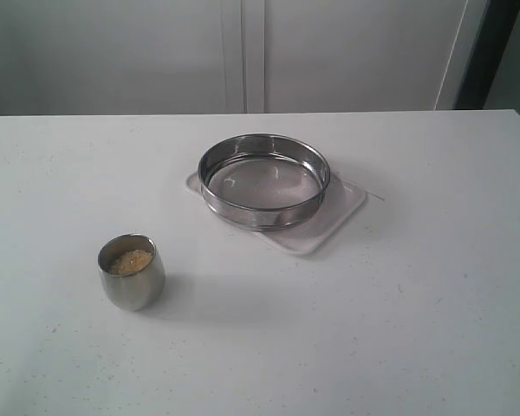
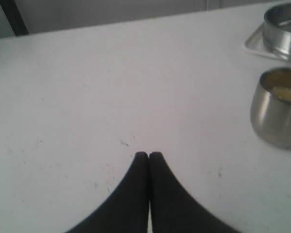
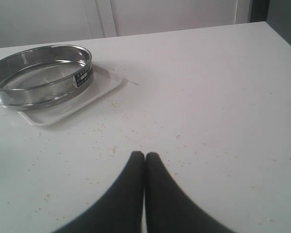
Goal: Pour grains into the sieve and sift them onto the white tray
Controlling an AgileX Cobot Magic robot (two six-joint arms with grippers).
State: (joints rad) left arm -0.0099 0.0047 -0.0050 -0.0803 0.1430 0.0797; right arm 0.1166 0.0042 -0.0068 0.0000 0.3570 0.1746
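The round steel sieve (image 1: 263,179) rests on the white tray (image 1: 340,218) at the table's middle; its mesh looks bare. Yellow-tan grains (image 1: 130,259) fill the bottom of a small steel cup (image 1: 133,276) standing upright at the front left. Neither arm shows in the exterior view. My left gripper (image 2: 149,154) is shut and holds nothing, hovering over bare table with the cup (image 2: 277,114) off to one side. My right gripper (image 3: 144,155) is also shut and holds nothing, with the sieve (image 3: 41,75) and tray (image 3: 53,114) some way ahead of it.
The white table (image 1: 399,329) carries scattered specks of grain near the right gripper (image 3: 106,150). A pale wall with panel seams (image 1: 243,52) stands behind the table's far edge.
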